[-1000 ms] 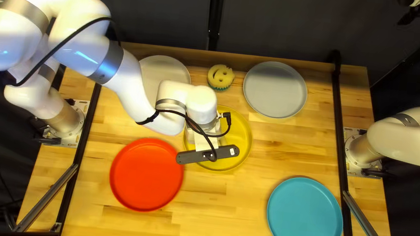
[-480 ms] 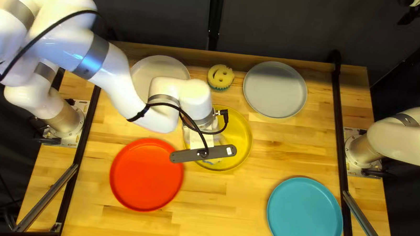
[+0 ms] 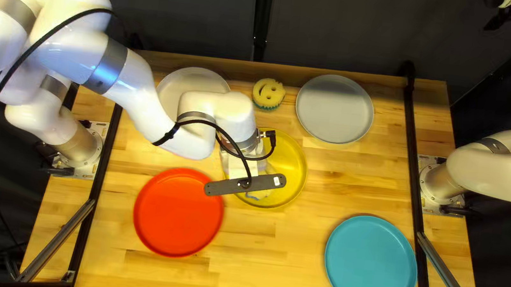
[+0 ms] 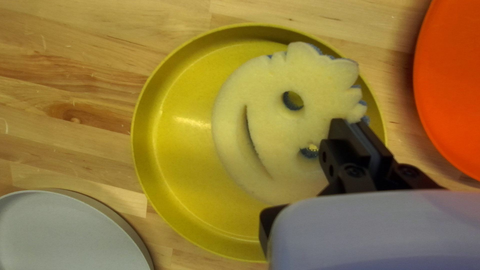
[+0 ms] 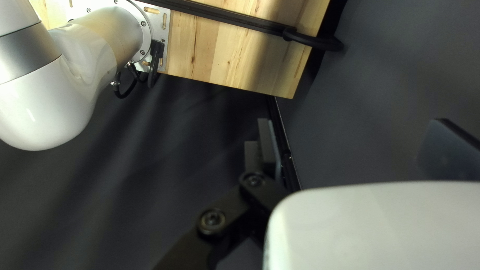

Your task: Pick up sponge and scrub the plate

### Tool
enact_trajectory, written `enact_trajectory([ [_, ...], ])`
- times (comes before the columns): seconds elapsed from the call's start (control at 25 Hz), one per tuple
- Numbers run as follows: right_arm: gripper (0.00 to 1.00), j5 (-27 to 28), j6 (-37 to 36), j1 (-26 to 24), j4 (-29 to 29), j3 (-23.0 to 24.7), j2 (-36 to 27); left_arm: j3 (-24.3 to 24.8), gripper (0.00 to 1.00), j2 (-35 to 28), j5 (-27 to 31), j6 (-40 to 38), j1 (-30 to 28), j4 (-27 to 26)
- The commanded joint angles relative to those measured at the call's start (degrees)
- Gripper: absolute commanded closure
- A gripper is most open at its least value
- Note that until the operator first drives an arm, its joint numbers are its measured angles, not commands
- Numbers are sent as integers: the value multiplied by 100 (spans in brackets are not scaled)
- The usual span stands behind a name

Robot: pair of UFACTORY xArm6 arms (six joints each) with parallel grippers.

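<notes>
White L arm (image 3: pixel 137 88) slid leftward in top left view; black L claw (image 4: pixel 349 123), shut, held frilly edge of round pale-yellow foam sponge (image 4: pixel 270 87) in round yellow plate (image 4: pixel 172 160); black R claw (image 5: pixel 352 122) gaped, well off.

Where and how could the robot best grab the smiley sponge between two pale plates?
I'd pinch the smiley sponge by its round rim's near and far sides, probably from above: it lies face up, with the grey plate close beside it.

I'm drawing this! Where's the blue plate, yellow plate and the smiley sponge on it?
Blue plate (image 3: pixel 370 264): top left view, middle of its inside.
Yellow plate (image 4: pixel 182 162): left wrist view, bare inside.
Smiley sponge (image 4: pixel 272 122): left wrist view, between mouth and eyes.
</notes>
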Motion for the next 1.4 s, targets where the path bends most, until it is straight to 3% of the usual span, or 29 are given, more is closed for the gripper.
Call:
enact_trajectory([
  [0.04,0,0,0,0,0,0,0,-45,100,187,-129,-48,-62,27],
  [1.12,0,0,0,0,0,0,0,-927,100,906,261,79,648,358],
  [1.4,0,0,0,0,0,0,0,-1477,100,1421,386,-69,739,463],
])
